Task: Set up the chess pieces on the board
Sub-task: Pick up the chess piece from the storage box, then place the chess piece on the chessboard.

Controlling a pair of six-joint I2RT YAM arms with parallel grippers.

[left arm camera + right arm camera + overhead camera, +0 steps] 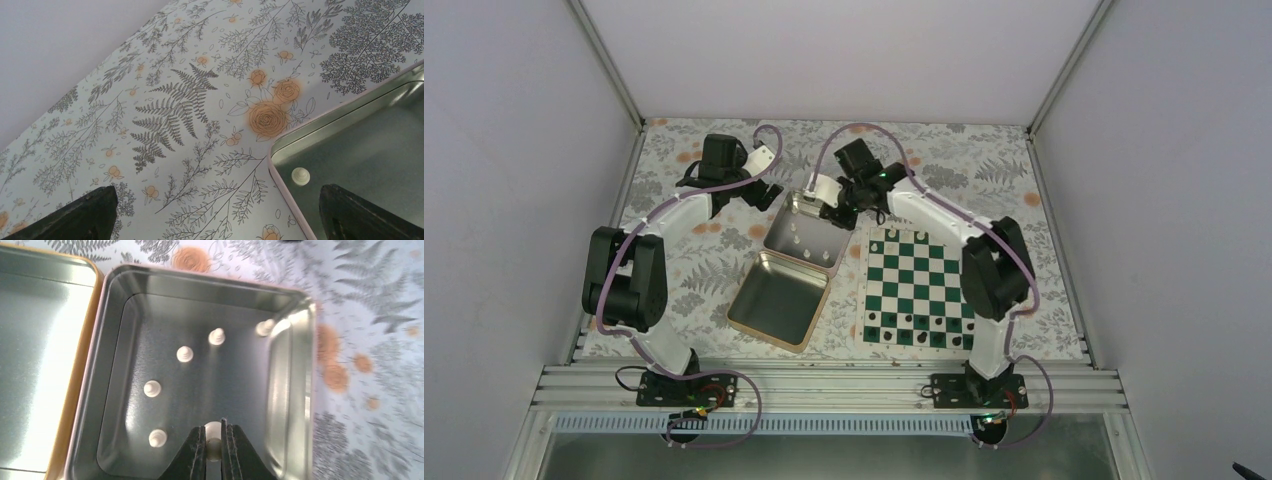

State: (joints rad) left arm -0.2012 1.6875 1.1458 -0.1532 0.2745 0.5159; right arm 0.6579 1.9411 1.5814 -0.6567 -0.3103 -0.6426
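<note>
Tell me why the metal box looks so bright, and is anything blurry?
Right wrist view: glare washes out the tin's empty half, and the floral tablecloth is blurred, while the white chess pieces look sharper. Left wrist view: the fern print is sharp. Top view: even light, faint shadows.

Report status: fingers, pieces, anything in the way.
Right fingers shut on one cream piece above the tin. Left fingers open, empty, in the air beside the tin. Five more cream pieces loose inside. Way to board looks clear.

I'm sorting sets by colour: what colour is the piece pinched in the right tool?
The piece is cream-white; the right wrist view shows it best.
</note>
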